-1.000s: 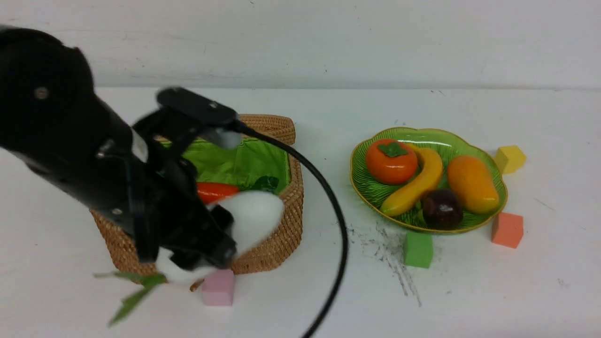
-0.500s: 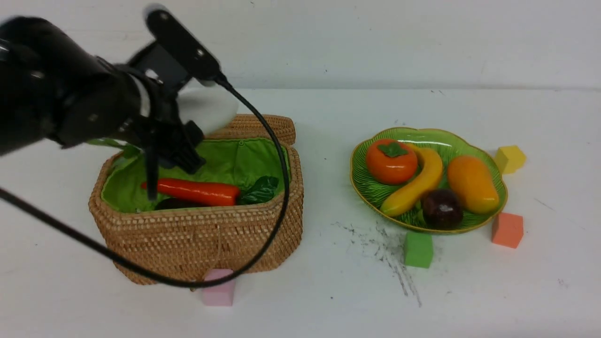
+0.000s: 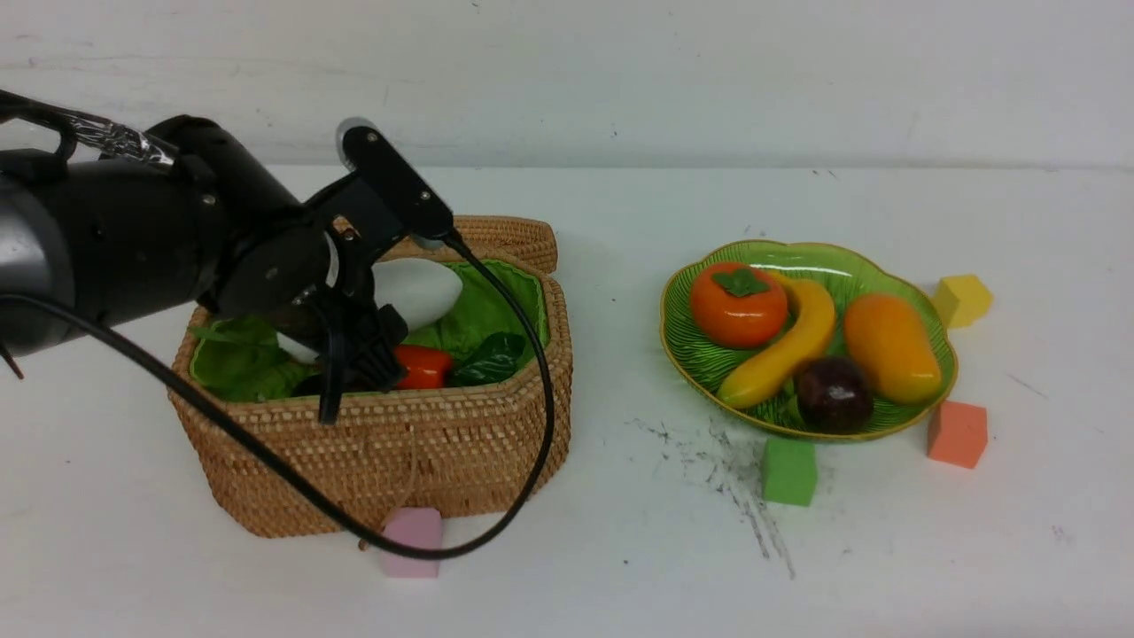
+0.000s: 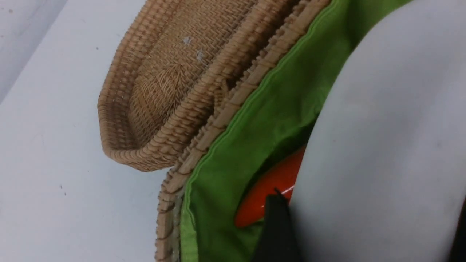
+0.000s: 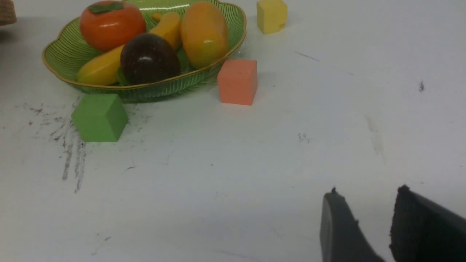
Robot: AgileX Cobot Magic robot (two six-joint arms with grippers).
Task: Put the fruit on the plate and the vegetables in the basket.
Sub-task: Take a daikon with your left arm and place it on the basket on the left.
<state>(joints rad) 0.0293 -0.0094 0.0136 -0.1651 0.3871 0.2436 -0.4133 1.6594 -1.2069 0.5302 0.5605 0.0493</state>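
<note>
The left gripper point(image 3: 354, 341) reaches into the woven wicker basket point(image 3: 425, 443), jaws clamped on the smooth white radish point(image 4: 382, 145) above the glossy carrot point(image 4: 269, 193) and green cloth lining point(image 4: 255, 127). The right gripper point(image 5: 367, 225) hovers over the desk point(image 5: 255, 163), jaws slightly apart, empty

We see the octagonal tan wicker basket point(image 3: 399, 443) with green lining, lid open, holding our glossy orange-red carrot point(image 3: 423, 365) and the large white radish point(image 3: 421, 292). On the scalloped green glass plate point(image 3: 886, 266) lie the orange persimmon point(image 3: 738, 303), yellow banana point(image 3: 784, 350), orange-yellow mango point(image 3: 890, 347) and dark purple mangosteen point(image 3: 833, 394).
</note>
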